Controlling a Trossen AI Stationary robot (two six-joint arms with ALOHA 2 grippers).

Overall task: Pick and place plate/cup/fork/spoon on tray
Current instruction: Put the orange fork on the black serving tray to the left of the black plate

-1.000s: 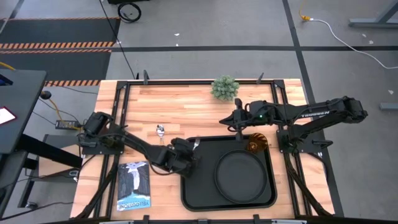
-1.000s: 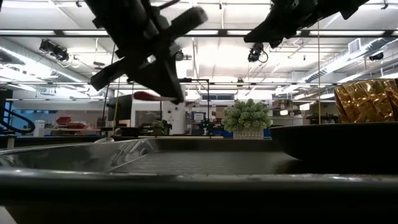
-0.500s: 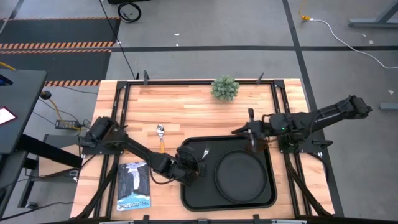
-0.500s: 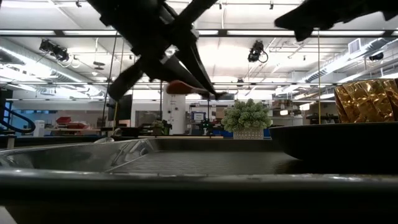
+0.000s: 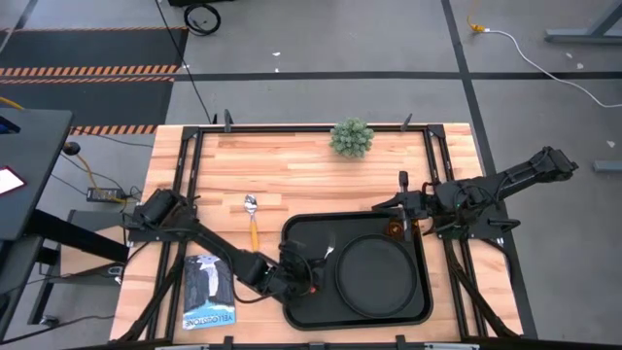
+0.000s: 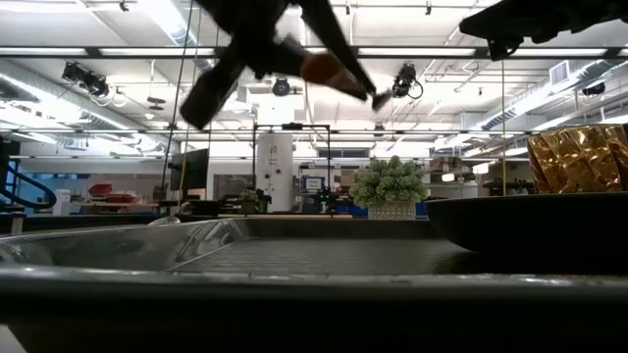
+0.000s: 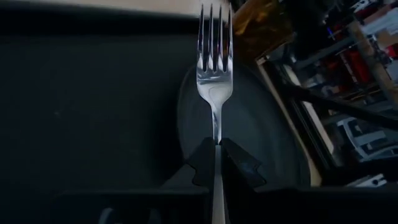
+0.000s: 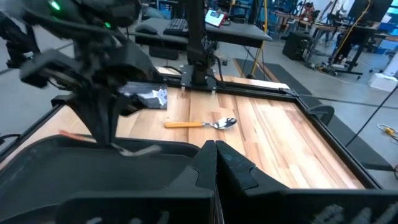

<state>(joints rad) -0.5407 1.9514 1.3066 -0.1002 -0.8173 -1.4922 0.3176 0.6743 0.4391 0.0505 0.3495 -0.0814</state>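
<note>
The black tray (image 5: pixel 355 292) lies at the table's near middle. The round dark plate (image 5: pixel 374 275) rests in its right half, and the amber cup (image 5: pixel 397 228) stands at its far right corner. My left gripper (image 5: pixel 309 274) is above the tray's left half, shut on the fork (image 7: pixel 214 56). The fork's tines (image 5: pixel 327 255) point toward the plate. The spoon (image 5: pixel 253 216) lies flat on the wood left of the tray. My right gripper (image 5: pixel 385 206) is shut and empty, just beyond the tray's far edge beside the cup. My left gripper pinches the fork's thin neck (image 7: pixel 216 134), just behind the tines, between its two fingertips (image 7: pixel 239 163). The fork runs on along the fingers, tines leading. It is lifted clear above the tray; its red handle (image 6: pixel 324 69) shows in the low view with the tines slanting down.
A green plant ball (image 5: pixel 351 137) stands at the table's far edge. A booklet (image 5: pixel 209 292) lies near the front left. Bare wood lies between the plant and the tray. The tray's left half (image 5: pixel 311 301) is bare.
My left gripper has carried the fork from the tray's far left corner toward the table's near edge, out over the tray's left half, still shut on it. My right gripper has drawn back toward the table's right edge, staying near the cup, which stands as before.
</note>
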